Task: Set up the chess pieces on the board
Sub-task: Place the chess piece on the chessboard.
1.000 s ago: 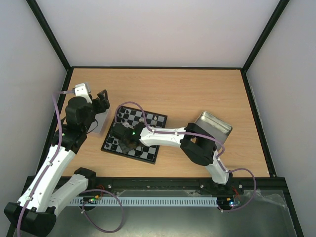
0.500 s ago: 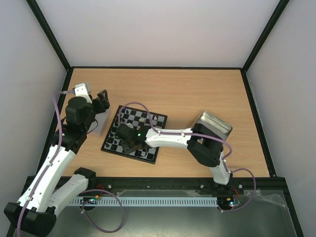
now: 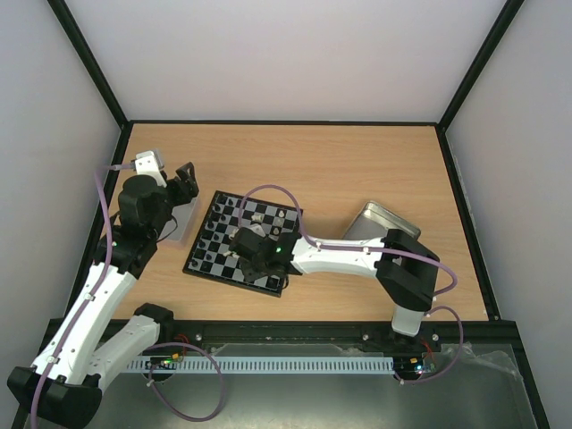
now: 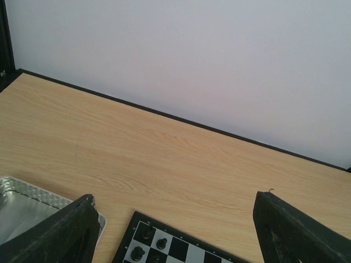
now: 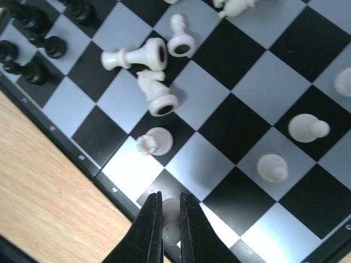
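Where the top view looks down, the board (image 3: 205, 234) lies skewed on the table (image 3: 357, 161), with the right arm (image 3: 340, 256) over its right side. Left wrist: the left fingers (image 4: 60, 233) stand wide apart. Right wrist: the right fingers (image 5: 147, 233) pinch a white piece (image 5: 170, 222) at the board's edge, its long axis along them; toppled pieces (image 5: 134, 56) lie with their bases rightward.

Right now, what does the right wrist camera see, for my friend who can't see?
The right pincer is shut on a cream-white piece at the board's edge. Nearby, other white pieces lie tipped over, and black pieces cluster at the top left.
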